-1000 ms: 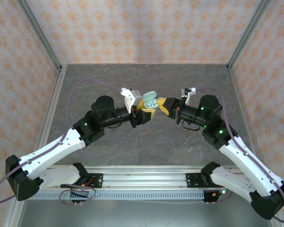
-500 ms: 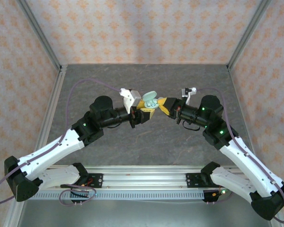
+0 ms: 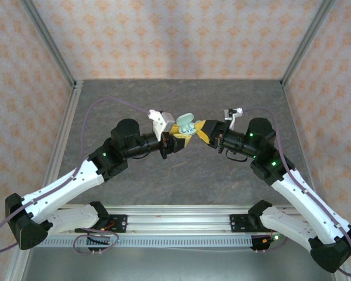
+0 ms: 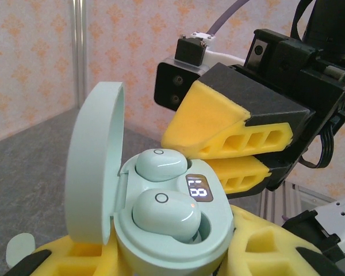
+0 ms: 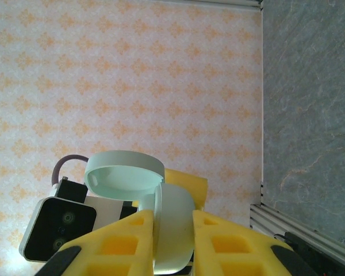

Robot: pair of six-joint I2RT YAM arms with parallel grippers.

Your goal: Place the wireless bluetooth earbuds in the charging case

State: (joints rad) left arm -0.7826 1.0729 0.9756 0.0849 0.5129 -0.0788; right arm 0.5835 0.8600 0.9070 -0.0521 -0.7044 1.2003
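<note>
Pale mint oval plastic charging case (image 4: 161, 256) pinched from both sides by the left gripper (image 3: 179, 139), aloft over the middle of the grey stone-look table (image 3: 181, 184), nearer its far edge. Round lid (image 4: 95, 164) flipped up. Two tiny whitish-mint pebble earbuds (image 4: 164, 214) seated in the wells. Right gripper (image 4: 187, 156) close in, yellow foam fingers (image 4: 218, 123) parted a sliver, tips right at the case's far end; touching or not, hard to say.
</note>
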